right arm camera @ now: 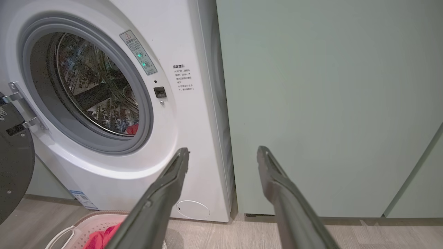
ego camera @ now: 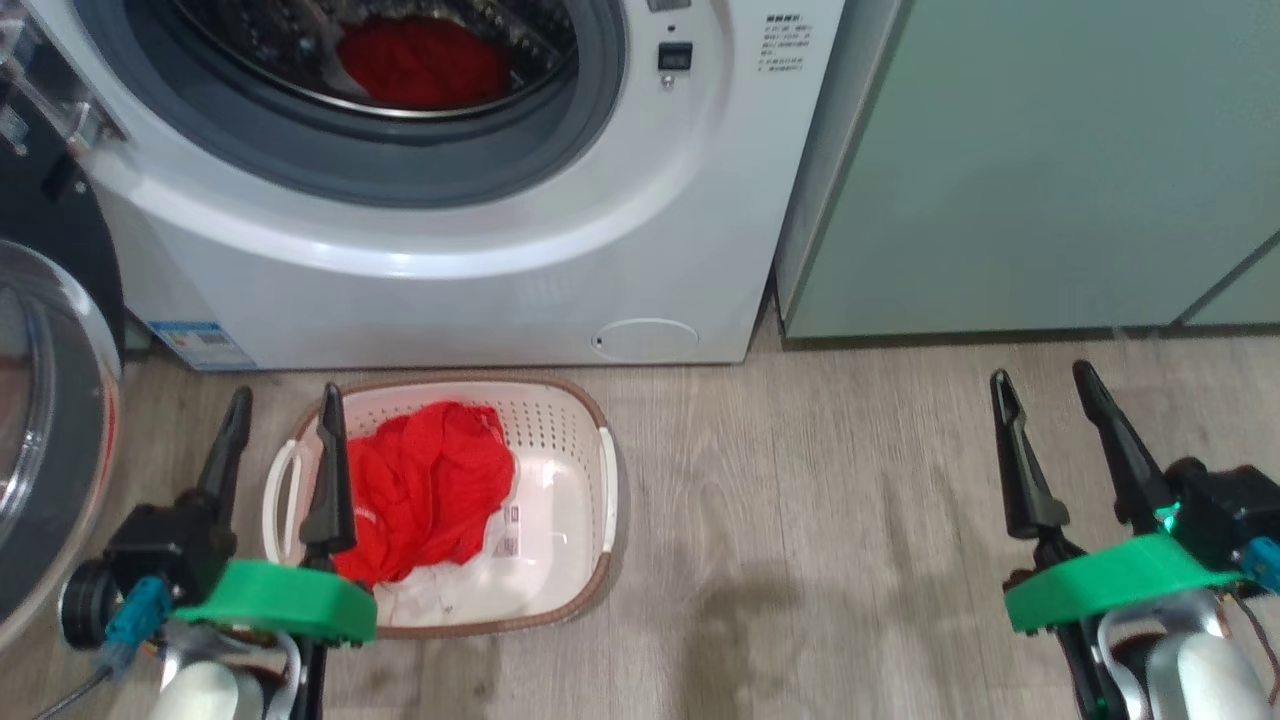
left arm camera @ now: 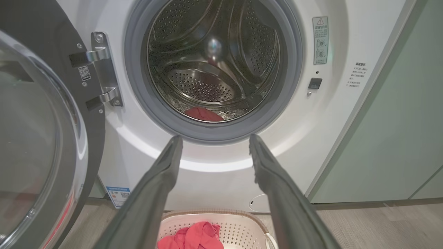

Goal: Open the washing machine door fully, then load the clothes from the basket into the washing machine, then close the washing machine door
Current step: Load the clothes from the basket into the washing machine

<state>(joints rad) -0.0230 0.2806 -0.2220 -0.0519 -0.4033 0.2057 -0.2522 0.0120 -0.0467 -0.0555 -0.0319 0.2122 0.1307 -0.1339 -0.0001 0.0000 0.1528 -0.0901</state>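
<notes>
The washer [ego camera: 450,290] is seen at 12 o'clock in the head view. The door [ego camera: 40,430] is swung wide open at 9 o'clock and hangs on the hinge [left arm camera: 104,69] at the washer's left side. One red garment [ego camera: 425,62] is found lying in the drum [left arm camera: 214,62]. The basket [ego camera: 570,430] is set on the floor [ego camera: 850,520] at 7 o'clock, just before the washer's base. Red clothes [ego camera: 425,490] are heaped in its left half, with some white fabric beneath. The left pincer [ego camera: 285,395] is noted released and empty at 8 o'clock, one finger seen across the basket's left edge. The right pincer [ego camera: 1040,375] is noted released and empty at 4 o'clock, above the floor, well apart from the basket, before the green cabinet [ego camera: 1050,160].
</notes>
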